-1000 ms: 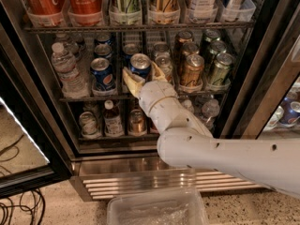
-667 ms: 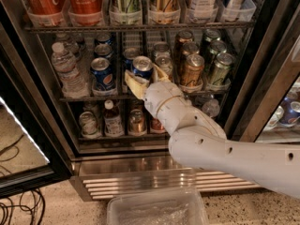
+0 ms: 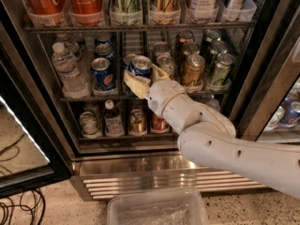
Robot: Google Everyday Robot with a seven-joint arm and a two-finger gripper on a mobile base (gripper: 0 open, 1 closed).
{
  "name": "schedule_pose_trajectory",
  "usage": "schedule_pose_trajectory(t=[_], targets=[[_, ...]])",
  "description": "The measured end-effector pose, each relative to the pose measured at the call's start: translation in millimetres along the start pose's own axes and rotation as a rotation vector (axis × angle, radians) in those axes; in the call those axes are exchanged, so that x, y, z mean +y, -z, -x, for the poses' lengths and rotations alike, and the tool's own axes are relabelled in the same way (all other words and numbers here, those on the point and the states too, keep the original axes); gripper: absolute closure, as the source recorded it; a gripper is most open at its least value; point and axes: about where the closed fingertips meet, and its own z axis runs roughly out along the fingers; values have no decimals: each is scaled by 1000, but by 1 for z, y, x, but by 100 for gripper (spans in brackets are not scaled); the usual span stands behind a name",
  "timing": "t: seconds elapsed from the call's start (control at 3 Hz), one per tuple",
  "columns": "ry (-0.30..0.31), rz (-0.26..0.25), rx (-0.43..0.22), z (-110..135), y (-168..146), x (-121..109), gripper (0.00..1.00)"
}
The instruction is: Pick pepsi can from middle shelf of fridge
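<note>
The fridge [image 3: 164, 170] stands open in front of me. My gripper [image 3: 141, 75] reaches into the middle shelf [image 3: 89, 98], with its yellowish fingers [image 3: 133, 84] on either side of a dark blue pepsi can [image 3: 140, 64] at the shelf's front centre. The fingers press close against the can, which stands upright. A second pepsi can [image 3: 101, 74] stands just to the left in a clear tray, with more behind it. My white arm [image 3: 211, 139] comes in from the lower right and hides part of the shelf below.
A water bottle [image 3: 68, 71] stands at the shelf's left. A gold can [image 3: 192, 69] and green cans [image 3: 220, 68] stand to the right. Coca-Cola cans stand at the left end of the rack above. The open glass door [image 3: 23, 149] is at left, and a clear plastic bin [image 3: 157, 210] lies on the floor.
The gripper and the can between its fingers have stayed almost in place. The arm's elbow has swung to the right and slightly lower.
</note>
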Motion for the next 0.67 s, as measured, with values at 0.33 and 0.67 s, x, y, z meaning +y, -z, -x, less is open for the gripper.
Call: schedule_pose_trajectory(t=[0.33, 0.67], targets=[[0, 0, 0, 0, 0, 0, 100], [-21, 36, 12, 3, 16, 24, 100]])
